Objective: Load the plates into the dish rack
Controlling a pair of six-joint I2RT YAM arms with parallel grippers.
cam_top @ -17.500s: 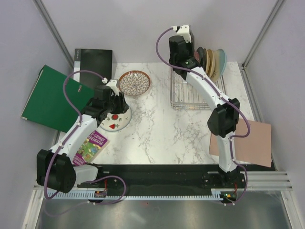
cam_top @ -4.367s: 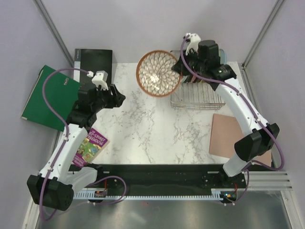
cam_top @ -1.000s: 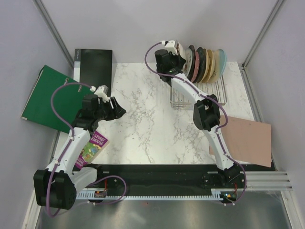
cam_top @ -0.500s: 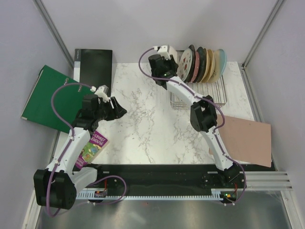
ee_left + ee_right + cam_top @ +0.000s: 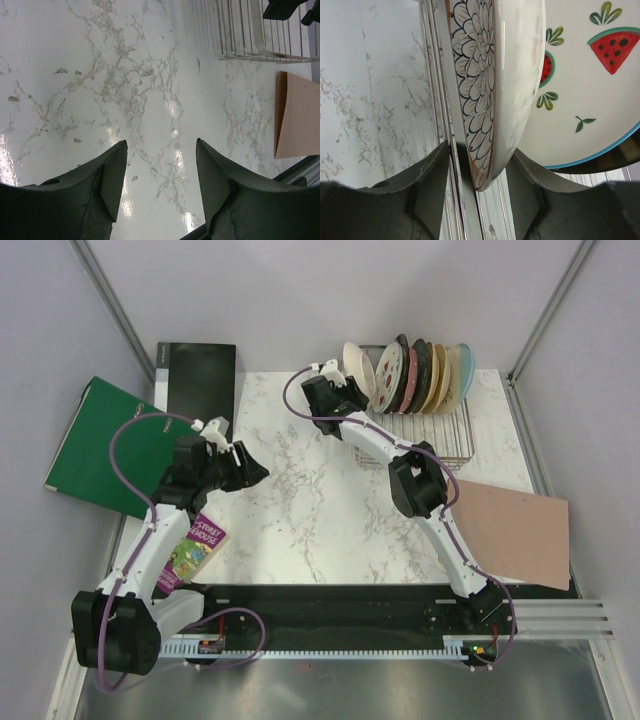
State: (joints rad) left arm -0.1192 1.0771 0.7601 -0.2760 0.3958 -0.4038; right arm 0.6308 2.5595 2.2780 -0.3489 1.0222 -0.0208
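Note:
The dish rack [image 5: 425,430] holds several plates standing upright in a row. Leftmost is the brown petal-lattice plate [image 5: 355,366], then the white fruit plate [image 5: 386,378] and a pink one [image 5: 409,375]. My right gripper [image 5: 338,390] sits at the rack's left end, open. In the right wrist view its fingers [image 5: 427,175] straddle the lower rim of the lattice plate [image 5: 481,100] with a small gap on each side. A rack wire [image 5: 437,75] runs beside it and the fruit plate [image 5: 585,90] stands behind. My left gripper [image 5: 250,468] hovers open and empty over the marble table [image 5: 150,90].
Cream and teal plates [image 5: 455,370] fill the rack's right end. A pinkish-tan board [image 5: 515,535] lies at the table's right edge, also in the left wrist view [image 5: 295,115]. A green folder [image 5: 100,445], a black folder [image 5: 195,370] and a purple book [image 5: 190,545] lie at the left.
My right gripper has opened and let go of the lattice plate, which now stands in the rack. It has drawn back leftward. The left arm has moved slightly.

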